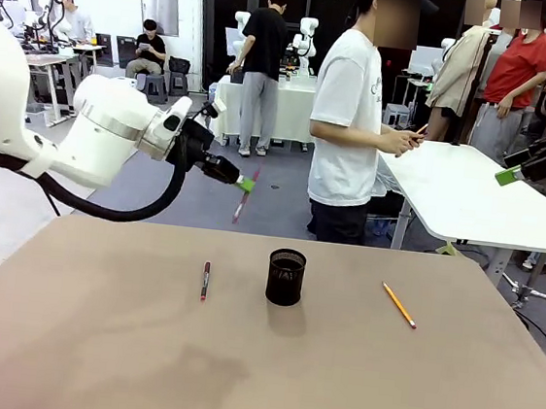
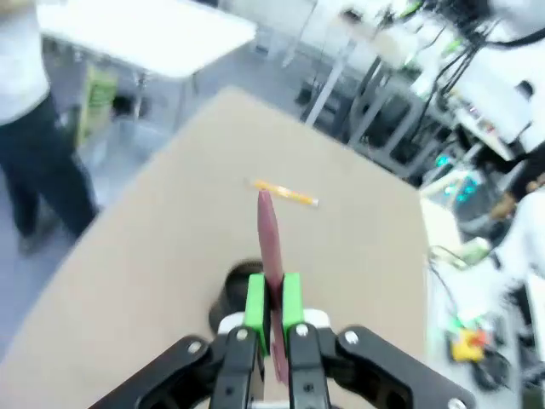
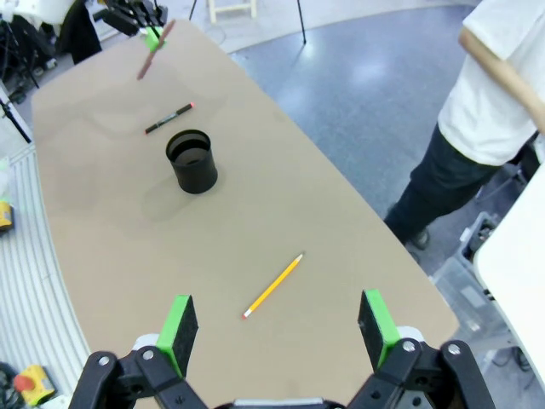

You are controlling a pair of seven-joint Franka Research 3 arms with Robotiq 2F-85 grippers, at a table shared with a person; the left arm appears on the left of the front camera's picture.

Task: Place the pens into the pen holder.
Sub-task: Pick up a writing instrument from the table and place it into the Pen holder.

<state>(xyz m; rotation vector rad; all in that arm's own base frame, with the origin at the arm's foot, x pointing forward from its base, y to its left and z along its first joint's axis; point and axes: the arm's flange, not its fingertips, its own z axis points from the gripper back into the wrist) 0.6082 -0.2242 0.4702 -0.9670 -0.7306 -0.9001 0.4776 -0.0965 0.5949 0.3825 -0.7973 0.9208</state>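
My left gripper [image 1: 245, 185] is raised above the table's far left part, shut on a reddish-pink pen [image 1: 245, 194] that hangs tilted from its green pads. In the left wrist view that pen [image 2: 271, 247] sticks out between the pads [image 2: 255, 302], above the black mesh pen holder [image 2: 232, 294]. The pen holder [image 1: 285, 276] stands upright mid-table. A dark red-and-black pen [image 1: 204, 280] lies to its left, a yellow pencil [image 1: 399, 305] to its right. My right gripper [image 3: 277, 328] is open, high over the table's right side, above the pencil [image 3: 272, 285].
A person in a white shirt [image 1: 350, 125] stands at the table's far edge, beside a white table [image 1: 470, 191]. Other people and tables are farther back. Bare brown tabletop [image 1: 236, 367] spreads in front of the holder.
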